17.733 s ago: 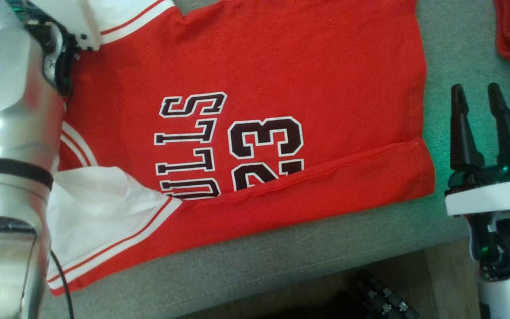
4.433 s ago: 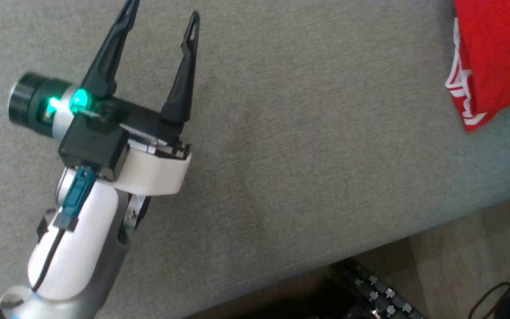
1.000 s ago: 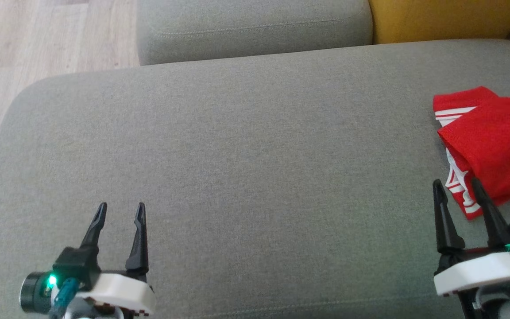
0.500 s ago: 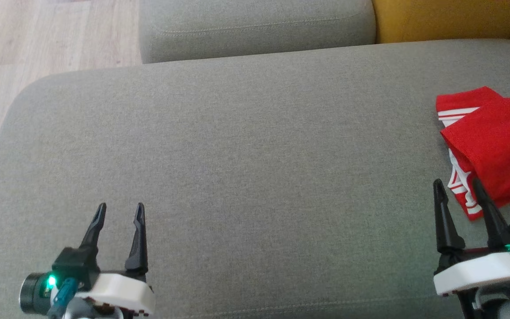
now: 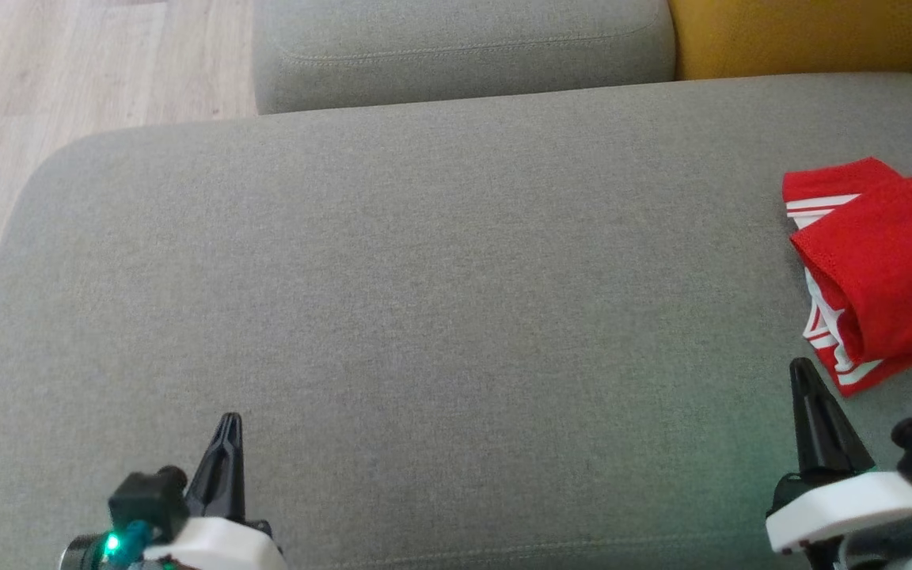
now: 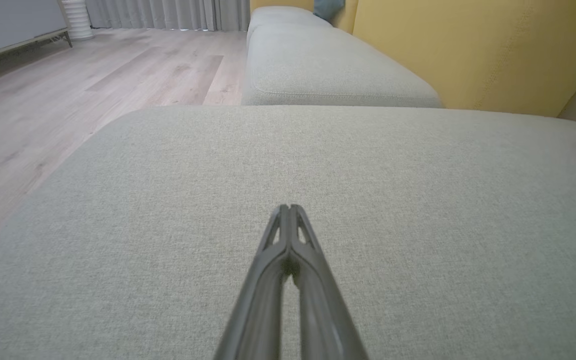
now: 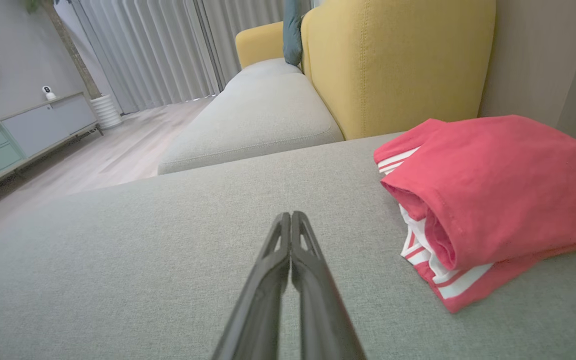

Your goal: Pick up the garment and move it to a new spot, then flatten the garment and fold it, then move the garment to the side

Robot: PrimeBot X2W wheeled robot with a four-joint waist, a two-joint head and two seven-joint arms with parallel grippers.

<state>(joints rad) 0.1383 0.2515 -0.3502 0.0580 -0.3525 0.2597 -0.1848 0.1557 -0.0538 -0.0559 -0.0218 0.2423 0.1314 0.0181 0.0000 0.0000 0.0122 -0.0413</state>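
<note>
Garment (image 7: pixel 493 185) lies folded near the closed right end effector (image 7: pixel 290 216), apart.

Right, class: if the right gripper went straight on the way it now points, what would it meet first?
Probably the grey sofa cushion just ahead of the shut right gripper; the folded red jersey lies off to the right of that line. Depth is unclear.
</note>
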